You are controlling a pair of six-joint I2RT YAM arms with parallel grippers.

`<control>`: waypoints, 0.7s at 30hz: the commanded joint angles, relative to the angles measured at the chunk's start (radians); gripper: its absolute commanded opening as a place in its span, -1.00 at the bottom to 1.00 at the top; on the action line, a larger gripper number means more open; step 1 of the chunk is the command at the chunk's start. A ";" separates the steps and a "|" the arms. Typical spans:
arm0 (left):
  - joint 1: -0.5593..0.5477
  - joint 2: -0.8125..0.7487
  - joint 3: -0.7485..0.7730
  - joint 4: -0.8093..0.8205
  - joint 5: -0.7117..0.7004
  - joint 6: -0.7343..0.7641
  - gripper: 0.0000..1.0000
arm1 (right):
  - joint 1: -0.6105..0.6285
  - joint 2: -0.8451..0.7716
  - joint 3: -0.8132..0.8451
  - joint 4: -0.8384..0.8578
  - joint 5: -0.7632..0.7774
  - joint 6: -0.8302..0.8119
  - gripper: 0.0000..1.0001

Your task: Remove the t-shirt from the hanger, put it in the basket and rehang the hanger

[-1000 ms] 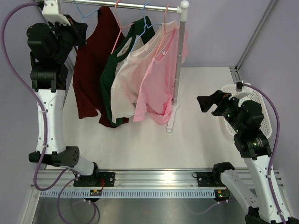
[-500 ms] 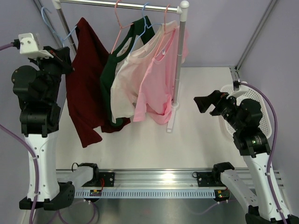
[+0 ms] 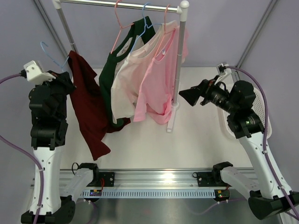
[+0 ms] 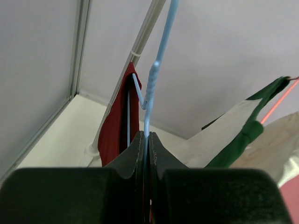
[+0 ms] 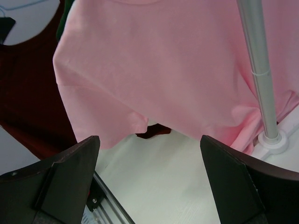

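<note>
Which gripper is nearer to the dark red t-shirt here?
Left. The left gripper is shut on the blue hanger carrying the dark red t-shirt, right beside it. The right gripper is open across the table, beyond the pink t-shirt.

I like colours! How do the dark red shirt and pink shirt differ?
The dark red shirt is off the rail, its blue hanger pinched in the left gripper; the pink shirt hangs on the rail. The dark red shirt is darker than the pink shirt. Both are on hangers.

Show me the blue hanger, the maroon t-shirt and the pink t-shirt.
blue hanger point(image 4: 152, 77): left wrist view, twisted neck.
maroon t-shirt point(image 3: 88, 112): top external view, body panel.
pink t-shirt point(image 5: 163, 70): right wrist view, front panel.
</note>
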 commanded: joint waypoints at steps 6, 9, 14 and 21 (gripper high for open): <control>-0.002 0.021 -0.038 0.041 -0.118 -0.045 -1.00 | 0.019 0.231 0.318 0.000 -0.076 -0.044 0.99; -0.002 0.041 -0.033 0.010 -0.185 -0.055 -1.00 | 0.108 0.320 0.449 -0.063 -0.068 -0.114 0.99; -0.002 0.112 0.022 -0.112 -0.323 -0.117 -1.00 | 0.301 0.411 0.569 -0.126 0.014 -0.263 0.98; -0.002 0.181 0.042 -0.217 -0.465 -0.161 -1.00 | 0.508 0.508 0.598 -0.117 0.067 -0.353 0.99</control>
